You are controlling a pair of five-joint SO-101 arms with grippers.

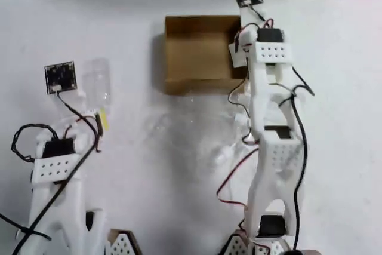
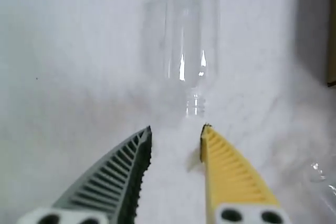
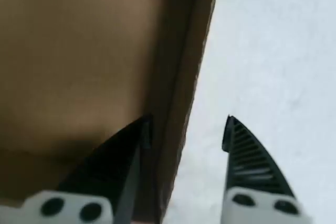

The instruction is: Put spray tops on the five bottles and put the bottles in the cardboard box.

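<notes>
One cardboard box [image 1: 198, 82] — one discernible bottle [image 2: 184, 40]

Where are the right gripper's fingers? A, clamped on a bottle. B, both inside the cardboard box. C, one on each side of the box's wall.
C: the right gripper is open, with the wall of the cardboard box between its fingers, one over the box's inside, one over the table.

Robotics workbench, white table [image 1: 334, 165], exposed wiring [image 1: 304, 147], bare circuit board [image 1: 60, 76]
</notes>
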